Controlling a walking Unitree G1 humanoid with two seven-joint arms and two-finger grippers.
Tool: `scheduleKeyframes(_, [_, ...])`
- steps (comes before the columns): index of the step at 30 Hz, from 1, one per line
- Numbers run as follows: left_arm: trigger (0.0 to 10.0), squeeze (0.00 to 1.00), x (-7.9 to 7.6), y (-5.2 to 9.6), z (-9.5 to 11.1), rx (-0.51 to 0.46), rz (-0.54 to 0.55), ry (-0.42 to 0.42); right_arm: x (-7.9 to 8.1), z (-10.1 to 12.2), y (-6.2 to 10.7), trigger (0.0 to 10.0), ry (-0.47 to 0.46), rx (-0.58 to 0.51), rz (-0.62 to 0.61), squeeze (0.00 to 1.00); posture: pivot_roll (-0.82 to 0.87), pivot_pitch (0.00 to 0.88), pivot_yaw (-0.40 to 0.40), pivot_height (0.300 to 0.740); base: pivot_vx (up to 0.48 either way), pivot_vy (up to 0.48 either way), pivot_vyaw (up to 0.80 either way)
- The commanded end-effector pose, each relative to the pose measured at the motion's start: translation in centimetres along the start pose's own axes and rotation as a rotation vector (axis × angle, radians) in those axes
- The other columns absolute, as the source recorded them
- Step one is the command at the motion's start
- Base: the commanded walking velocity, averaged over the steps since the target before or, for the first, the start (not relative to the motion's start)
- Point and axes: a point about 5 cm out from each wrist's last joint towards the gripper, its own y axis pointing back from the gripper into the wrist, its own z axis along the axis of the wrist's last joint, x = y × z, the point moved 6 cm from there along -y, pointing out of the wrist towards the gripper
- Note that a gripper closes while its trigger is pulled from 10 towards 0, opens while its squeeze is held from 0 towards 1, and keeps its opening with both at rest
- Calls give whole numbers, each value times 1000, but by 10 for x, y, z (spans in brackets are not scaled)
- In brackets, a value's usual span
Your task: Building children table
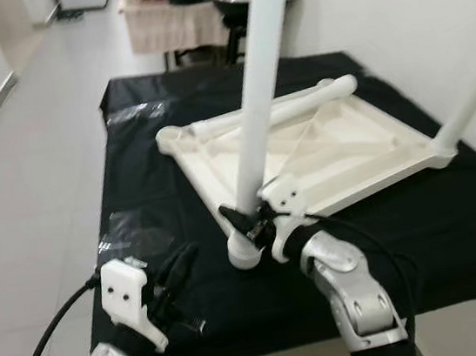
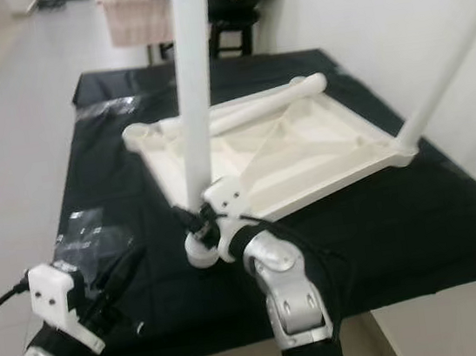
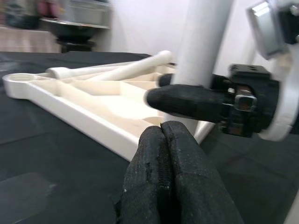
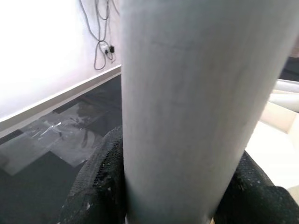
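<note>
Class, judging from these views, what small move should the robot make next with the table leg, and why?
Probably twist the upright leg down into the corner socket: the right end effector is clamped round its base, standing in that corner of the upturned tabletop.

The table top (image 1: 323, 154) and its legs (image 1: 255, 97) look like smooth white plastic with a soft sheen. The cloth (image 1: 456, 237) under them is matt black fabric. Crinkled clear plastic wrap (image 2: 88, 237) shines on it. The gripper fingers (image 3: 177, 182) seem covered in rough black textured rubber, perhaps fabric.
</note>
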Motion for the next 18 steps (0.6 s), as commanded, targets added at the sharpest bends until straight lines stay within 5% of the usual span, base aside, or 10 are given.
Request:
scheduleKeyframes(1, [10000,0,-3,-2,-2,2,-6,0,-13,-35,-2,9804,37,167,-47,0,114,109,-131,740,0,0,0])
scheduleKeyframes(3, [10000,0,-2,-2,-2,0,0,-1,-9,-27,-10,10000,20,165,-9,0,117,106,-132,740,0,0,0])
scheduleKeyframes(4, [10000,0,-2,-2,-2,-1,3,0,-5,-24,-11,10000,31,169,20,1000,116,106,-132,740,0,0,0])
scheduleKeyframes(12, [10000,0,-3,-3,-3,2,-6,10,-2,-1,-23,10000,102,113,151,1000,116,104,-131,740,0,0,0])
scheduleKeyframes(14, [10000,0,-4,-3,-4,8,-17,19,9,24,-29,10000,166,7,402,1000,112,98,-123,740,0,0,0])
scheduleKeyframes(15, [10000,0,-4,-3,-4,8,-17,19,9,24,-29,10000,166,7,402,1000,112,98,-123,740,0,0,0])
scheduleKeyframes(16, [10000,0,-5,-2,-5,11,-20,21,10,26,-29,10000,201,11,501,0,118,90,-119,740,0,0,0])
scheduleKeyframes(18, [10000,0,-4,-2,-7,15,-21,23,7,27,-34,10000,167,51,616,0,127,87,-119,740,0,0,0])
